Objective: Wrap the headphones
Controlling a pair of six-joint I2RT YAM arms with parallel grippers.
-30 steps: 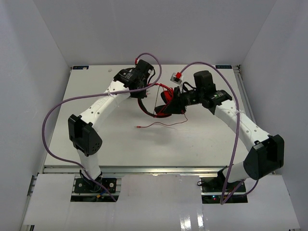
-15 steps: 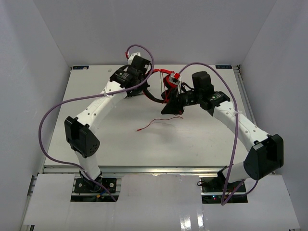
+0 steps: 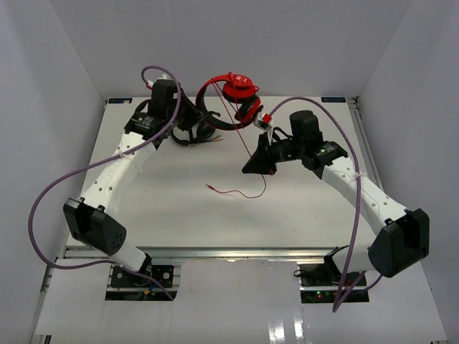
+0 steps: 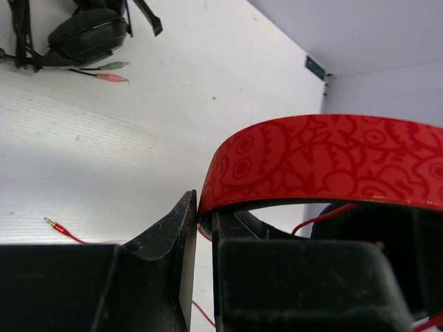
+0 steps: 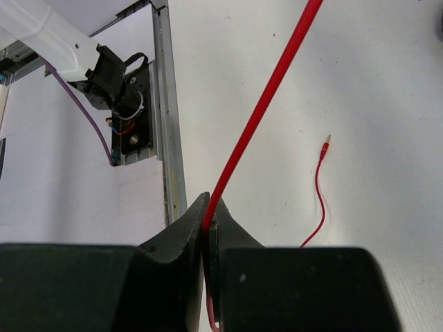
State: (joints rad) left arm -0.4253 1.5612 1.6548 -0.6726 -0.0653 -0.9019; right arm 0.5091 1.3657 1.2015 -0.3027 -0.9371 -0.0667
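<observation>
Step in hand, as judged: winding the cable. The left claw [image 4: 204,214] is closed on the band of the red headphones [image 3: 237,92] and holds them raised over the far part of the worktop [image 3: 301,208], while the right claw [image 5: 206,218] is pinched shut on the thin red cable [image 5: 263,104], which runs taut between the two. The next move probably calls for leading the cable around the band under steady tension, with the loose tail and plug [image 5: 325,142] feeding up off the worktop. Whether any turns are already laid cannot be made out, and the wrist views cut off the ear cups.
</observation>
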